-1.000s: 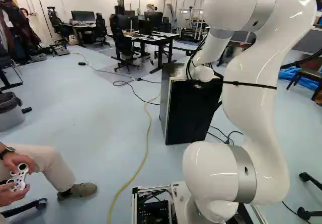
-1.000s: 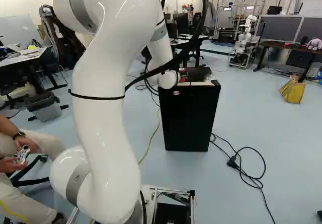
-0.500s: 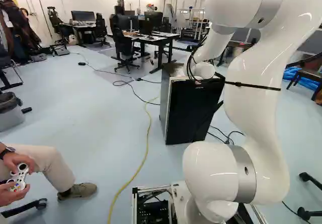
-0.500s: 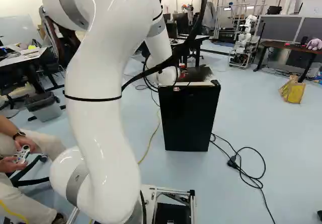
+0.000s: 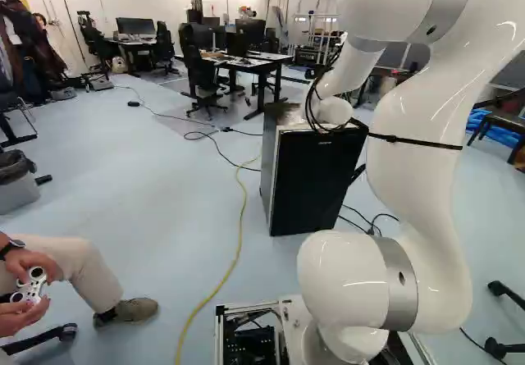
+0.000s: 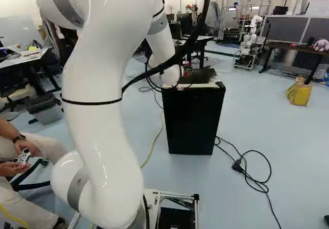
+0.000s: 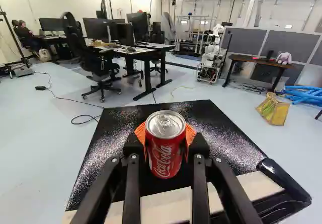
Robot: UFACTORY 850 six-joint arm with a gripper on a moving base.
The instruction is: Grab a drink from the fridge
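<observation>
A red drink can [image 7: 165, 144] is upright between the fingers of my gripper [image 7: 165, 151] in the wrist view, an orange pad at each side of it; the gripper is shut on it. Beneath them lies the dark glossy top of the fridge [image 7: 121, 128], with a pale strip along its front. Whether the can's base touches that top I cannot tell. The black fridge front [image 6: 193, 123] looks closed in the right base view. My arm's white wrist is over the fridge top there, and the gripper's fingers are hidden behind it.
Desks with monitors [image 5: 261, 60] and a black chair [image 5: 202, 74] stand beyond the fridge. Another robot [image 6: 250, 41] is farther back. Black cables [image 6: 252, 175] lie right of the fridge, and a yellow cable [image 5: 241, 225] crosses the floor to its left. A yellow bag [image 6: 298, 91] sits farther right.
My arm's wrist has risen slightly over the fridge, and the upper arm has swung back a little. The base and the fridge have stayed in place.
</observation>
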